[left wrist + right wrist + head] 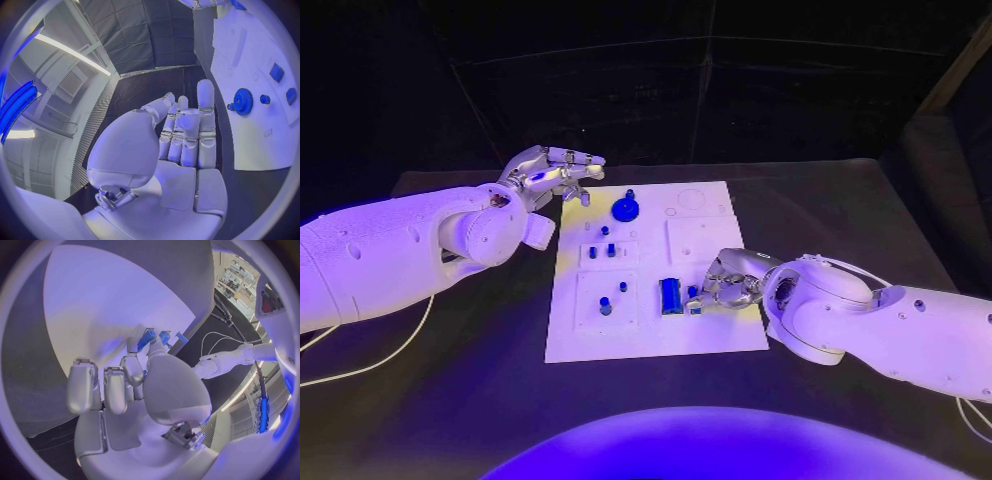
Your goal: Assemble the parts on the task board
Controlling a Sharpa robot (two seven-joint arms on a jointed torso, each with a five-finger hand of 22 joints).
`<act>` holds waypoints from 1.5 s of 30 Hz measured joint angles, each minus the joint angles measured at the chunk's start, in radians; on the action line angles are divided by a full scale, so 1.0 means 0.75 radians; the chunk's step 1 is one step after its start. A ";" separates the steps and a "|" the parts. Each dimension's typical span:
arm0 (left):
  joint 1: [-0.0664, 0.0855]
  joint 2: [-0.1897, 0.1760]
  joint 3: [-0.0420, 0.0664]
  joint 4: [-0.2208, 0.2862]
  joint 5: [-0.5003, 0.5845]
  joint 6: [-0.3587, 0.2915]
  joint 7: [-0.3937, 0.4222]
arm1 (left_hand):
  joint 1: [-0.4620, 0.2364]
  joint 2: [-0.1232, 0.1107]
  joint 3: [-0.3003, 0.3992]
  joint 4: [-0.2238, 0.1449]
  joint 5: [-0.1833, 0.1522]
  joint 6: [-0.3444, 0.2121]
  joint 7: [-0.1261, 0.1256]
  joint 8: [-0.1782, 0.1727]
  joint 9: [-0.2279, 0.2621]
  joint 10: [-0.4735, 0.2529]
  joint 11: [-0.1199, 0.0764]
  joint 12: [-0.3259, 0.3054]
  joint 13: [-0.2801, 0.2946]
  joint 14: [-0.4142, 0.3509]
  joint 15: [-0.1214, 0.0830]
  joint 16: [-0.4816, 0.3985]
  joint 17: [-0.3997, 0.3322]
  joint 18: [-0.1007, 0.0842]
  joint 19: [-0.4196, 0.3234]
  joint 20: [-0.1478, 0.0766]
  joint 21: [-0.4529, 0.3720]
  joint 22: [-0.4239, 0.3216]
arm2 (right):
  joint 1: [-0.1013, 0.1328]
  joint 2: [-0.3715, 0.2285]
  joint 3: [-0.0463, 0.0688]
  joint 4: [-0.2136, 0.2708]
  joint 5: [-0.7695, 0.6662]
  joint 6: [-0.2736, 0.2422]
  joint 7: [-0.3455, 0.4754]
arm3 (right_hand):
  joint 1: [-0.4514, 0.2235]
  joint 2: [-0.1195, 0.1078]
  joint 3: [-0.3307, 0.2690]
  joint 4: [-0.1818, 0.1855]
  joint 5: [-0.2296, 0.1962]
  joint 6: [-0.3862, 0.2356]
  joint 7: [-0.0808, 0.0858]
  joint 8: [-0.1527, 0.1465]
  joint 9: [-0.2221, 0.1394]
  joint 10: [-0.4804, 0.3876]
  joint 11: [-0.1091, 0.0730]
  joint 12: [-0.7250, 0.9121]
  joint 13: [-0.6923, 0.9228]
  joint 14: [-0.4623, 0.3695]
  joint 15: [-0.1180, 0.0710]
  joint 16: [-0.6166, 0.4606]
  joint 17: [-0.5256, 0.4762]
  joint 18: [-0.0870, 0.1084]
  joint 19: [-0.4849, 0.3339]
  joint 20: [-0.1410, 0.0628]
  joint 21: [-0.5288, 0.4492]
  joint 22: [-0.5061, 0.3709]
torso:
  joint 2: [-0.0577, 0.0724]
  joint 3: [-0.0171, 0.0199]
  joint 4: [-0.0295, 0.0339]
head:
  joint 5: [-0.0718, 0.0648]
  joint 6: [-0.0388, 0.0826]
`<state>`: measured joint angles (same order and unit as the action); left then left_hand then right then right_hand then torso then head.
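The white task board (711, 235) lies in the middle of the black table. A round blue gear (626, 209) (242, 101) stands near its far left corner. Small blue pegs (600, 242) sit in front of a lone peg (606, 305) on the left side. My left hand (557, 172) (187, 135) hovers just off the far left corner with straight fingers and holds nothing. My right hand (730, 280) (128, 382) is at the board's near right edge. Its thumb and a finger pinch a small blue part (694, 299) (147, 338) beside a taller blue block (671, 295).
The black table (473, 390) spreads around the board on all sides. A white cable (387, 355) trails under my left arm at the near left. Dark curtains close off the back.
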<state>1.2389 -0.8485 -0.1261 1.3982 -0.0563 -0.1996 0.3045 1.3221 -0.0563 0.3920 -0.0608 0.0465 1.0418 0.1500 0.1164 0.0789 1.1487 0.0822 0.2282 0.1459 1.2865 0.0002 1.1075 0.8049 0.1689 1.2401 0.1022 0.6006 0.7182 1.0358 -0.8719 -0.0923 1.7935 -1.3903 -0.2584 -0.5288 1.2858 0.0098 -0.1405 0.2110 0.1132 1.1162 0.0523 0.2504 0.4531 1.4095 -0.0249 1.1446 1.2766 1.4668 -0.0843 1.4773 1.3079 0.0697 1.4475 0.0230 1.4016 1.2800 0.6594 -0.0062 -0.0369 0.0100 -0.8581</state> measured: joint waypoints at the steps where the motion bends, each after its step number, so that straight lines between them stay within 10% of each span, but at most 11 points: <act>1: 0.000 0.000 0.000 0.000 0.000 0.000 0.000 | 0.000 0.000 0.000 0.000 0.000 0.000 0.000 0.000 0.000 0.000 0.000 0.000 0.000 0.000 0.000 0.000 0.000 0.000 0.000 0.000 0.000 0.000 | 0.000 0.001 0.000 -0.001 -0.003 -0.001 0.001 | 0.001 0.001 0.000 0.000 0.006 0.000 0.000 0.000 0.001 0.000 0.000 0.000 0.001 0.000 0.000 0.000 0.000 0.000 0.000 0.000 0.000 0.001 | 0.000 0.0001 0.0000 | 0.000 -0.001; 29: 0.000 0.002 -0.001 -0.002 0.000 0.000 0.000 | 0.000 0.000 0.000 0.000 0.000 0.000 0.000 0.000 0.000 0.000 0.000 0.000 0.000 0.000 0.000 0.000 0.000 0.000 0.000 0.000 0.000 0.000 | -0.001 -0.048 -0.001 0.055 0.030 -0.121 0.104 | -0.045 0.037 -0.073 0.038 -0.050 0.000 0.000 0.000 0.008 0.000 0.000 0.000 0.006 0.000 0.000 0.000 0.000 0.000 0.000 0.000 0.000 0.003 | -0.002 -0.0015 -0.0012 | -0.009 0.006; 45: 0.000 0.002 -0.002 -0.001 0.000 0.000 -0.001 | 0.000 0.000 0.000 0.000 0.000 0.000 0.000 0.000 0.000 0.000 0.000 0.000 0.001 -0.005 0.005 0.000 -0.001 0.000 0.000 0.000 -0.006 -0.001 | -0.001 -0.090 -0.001 0.058 0.088 -0.042 0.142 | 0.035 0.042 -0.089 -0.014 -0.034 0.000 0.000 0.000 0.015 0.000 0.000 -0.006 0.009 0.000 0.000 0.000 -0.001 0.000 0.000 0.000 0.000 0.001 | -0.002 -0.0015 -0.0010 | -0.011 0.008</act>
<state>1.2387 -0.8471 -0.1273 1.3973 -0.0563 -0.1996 0.3040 1.3221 -0.0563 0.3920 -0.0608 0.0465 1.0418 0.1500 0.1164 0.0792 1.1487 0.0822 0.2282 0.1468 1.2828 0.0039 1.1076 0.8041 0.1688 1.2401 0.1022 0.5964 0.7175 1.0353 -0.9394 -0.0929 1.8371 -1.3246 -0.2896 -0.4220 1.3119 0.0411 -0.2069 0.2002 0.0874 1.1163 0.0522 0.2506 0.4644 1.4093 -0.0248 1.1404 1.2831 1.4669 -0.0841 1.4773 1.3075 0.0696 1.4475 0.0230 1.4016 1.2810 0.6583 -0.0074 -0.0377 0.0016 -0.8523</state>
